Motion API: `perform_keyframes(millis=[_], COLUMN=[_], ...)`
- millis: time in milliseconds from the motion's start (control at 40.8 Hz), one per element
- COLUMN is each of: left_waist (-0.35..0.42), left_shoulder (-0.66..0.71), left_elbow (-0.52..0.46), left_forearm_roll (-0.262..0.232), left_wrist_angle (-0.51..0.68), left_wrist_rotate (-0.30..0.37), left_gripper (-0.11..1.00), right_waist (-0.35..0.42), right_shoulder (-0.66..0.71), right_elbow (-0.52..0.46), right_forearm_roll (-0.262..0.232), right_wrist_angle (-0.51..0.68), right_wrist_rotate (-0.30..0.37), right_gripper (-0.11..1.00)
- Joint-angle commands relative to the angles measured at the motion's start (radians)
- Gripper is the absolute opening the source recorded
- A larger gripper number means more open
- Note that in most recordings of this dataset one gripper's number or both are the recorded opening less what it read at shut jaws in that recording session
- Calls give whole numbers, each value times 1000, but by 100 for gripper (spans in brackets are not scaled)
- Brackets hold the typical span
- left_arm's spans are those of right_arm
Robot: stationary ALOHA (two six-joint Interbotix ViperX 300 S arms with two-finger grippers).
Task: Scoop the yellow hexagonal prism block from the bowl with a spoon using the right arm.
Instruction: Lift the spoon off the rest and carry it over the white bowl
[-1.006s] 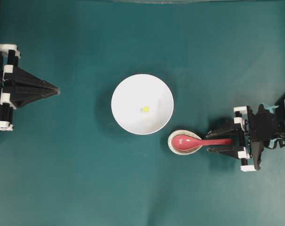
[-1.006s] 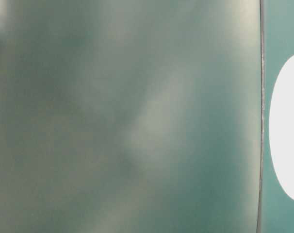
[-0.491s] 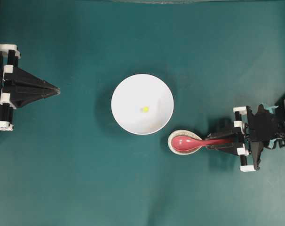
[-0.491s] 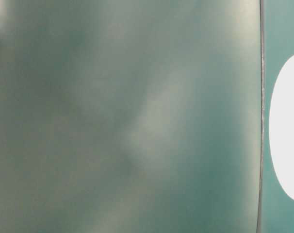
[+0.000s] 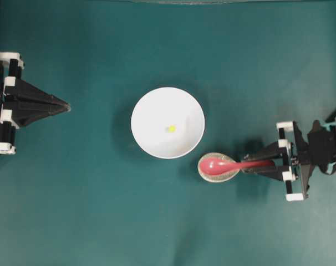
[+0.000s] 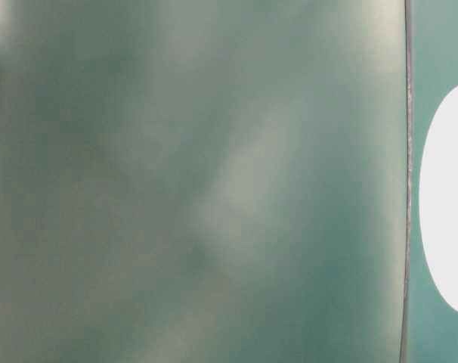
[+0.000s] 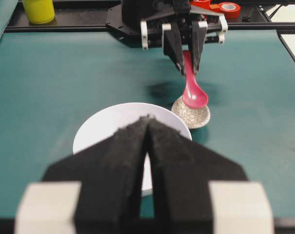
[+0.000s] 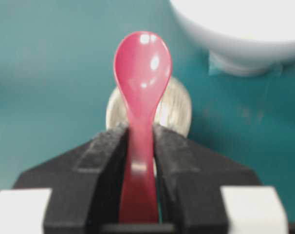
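The white bowl (image 5: 157,111) sits mid-table with the tiny yellow hexagonal prism block (image 5: 171,128) inside it. To its lower right, the pink-red spoon (image 5: 215,164) has its scoop over the speckled spoon rest (image 5: 219,178) and looks tilted up a little. My right gripper (image 5: 249,165) is shut on the spoon's handle. In the right wrist view the handle of the spoon (image 8: 142,63) runs between both pads of the gripper (image 8: 139,132). My left gripper (image 5: 66,105) is shut and empty at the far left, pointing at the bowl (image 7: 103,131).
Past the table's far edge in the left wrist view stand a yellow cup (image 7: 39,9) and red tape rolls (image 7: 225,7). The table-level view is blurred, with only the bowl's white side (image 6: 448,197) at its right edge.
My right gripper closed from open around the handle to shut on it. It then lifted slightly with the spoon, whose scoop rose a little. The left arm stayed still.
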Motion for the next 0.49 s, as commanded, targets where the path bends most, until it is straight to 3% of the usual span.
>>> perform_keyframes(millis=[0, 196, 466], left_waist=[2, 2, 2], left_shoulder=[3, 3, 2], left_elbow=[-20, -20, -20], left_forearm_roll=[2, 2, 2], left_wrist_angle=[-5, -5, -8], left_wrist_rotate=[2, 2, 3], left_gripper=[-1, -1, -1], right_waist=[-23, -124, -336], right_shoulder=[-87, -298, -502], right_elbow=[-9, -32, -173], right_forearm_roll=[2, -2, -25], right_wrist_angle=[40, 291, 799], right_wrist_rotate=[-35, -129, -276], right_gripper=[22, 22, 22])
